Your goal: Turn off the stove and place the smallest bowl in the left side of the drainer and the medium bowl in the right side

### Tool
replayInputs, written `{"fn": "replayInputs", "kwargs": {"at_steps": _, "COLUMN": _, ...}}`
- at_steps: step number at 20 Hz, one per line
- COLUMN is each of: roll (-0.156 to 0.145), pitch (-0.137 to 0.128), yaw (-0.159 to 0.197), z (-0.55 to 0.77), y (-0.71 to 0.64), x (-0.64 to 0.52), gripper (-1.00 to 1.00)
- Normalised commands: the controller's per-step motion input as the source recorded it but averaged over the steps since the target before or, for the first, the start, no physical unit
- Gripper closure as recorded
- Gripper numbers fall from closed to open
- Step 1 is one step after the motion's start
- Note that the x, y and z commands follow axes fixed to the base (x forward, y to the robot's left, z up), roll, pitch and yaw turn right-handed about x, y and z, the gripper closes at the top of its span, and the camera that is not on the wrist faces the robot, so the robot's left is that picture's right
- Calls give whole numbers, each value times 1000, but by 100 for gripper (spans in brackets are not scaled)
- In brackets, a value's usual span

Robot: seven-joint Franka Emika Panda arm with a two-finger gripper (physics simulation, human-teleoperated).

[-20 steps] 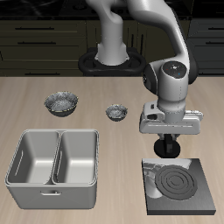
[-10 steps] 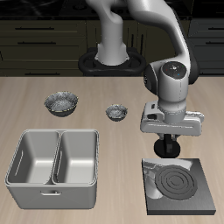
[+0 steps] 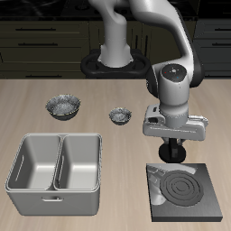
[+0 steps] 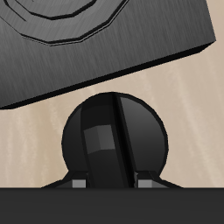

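Observation:
The stove (image 3: pixel 185 191) is a black square hotplate near the table's front edge, and its coil rings are dark. My gripper (image 3: pixel 173 153) stands straight down just behind the hotplate, over the black knob (image 4: pixel 114 140). In the wrist view the round knob fills the middle and the dark fingers stand apart on either side of its ridge, so the gripper looks open. The smallest bowl (image 3: pixel 119 115) sits mid-table, behind the drainer (image 3: pixel 56 162). A wider glittery bowl (image 3: pixel 63 106) stands farther along; I cannot tell if it is the medium bowl. Both drainer compartments hold nothing.
The robot's base (image 3: pixel 115 61) stands at the back of the table, and the arm rises over the stove side. Dark kitchen cabinets run behind the table.
The gripper's hand has turned and shifted very slightly over the knob. The bowls, drainer and stove have not moved.

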Motion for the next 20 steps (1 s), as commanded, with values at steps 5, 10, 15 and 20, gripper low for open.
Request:
{"fn": "replayInputs", "kwargs": {"at_steps": 5, "roll": 23, "pitch": 11, "yaw": -57, "z": 66, "y": 34, "x": -28, "gripper": 100}}
{"fn": "replayInputs", "kwargs": {"at_steps": 10, "roll": 22, "pitch": 11, "yaw": -87, "z": 28, "y": 43, "x": 3, "gripper": 100}}
{"fn": "replayInputs", "kwargs": {"at_steps": 15, "roll": 1, "pitch": 1, "yaw": 31, "z": 40, "y": 46, "x": -38, "gripper": 100}}
{"fn": "replayInputs", "kwargs": {"at_steps": 20, "roll": -19, "pitch": -31, "yaw": 109, "z": 142, "y": 30, "x": -66, "gripper": -100}}
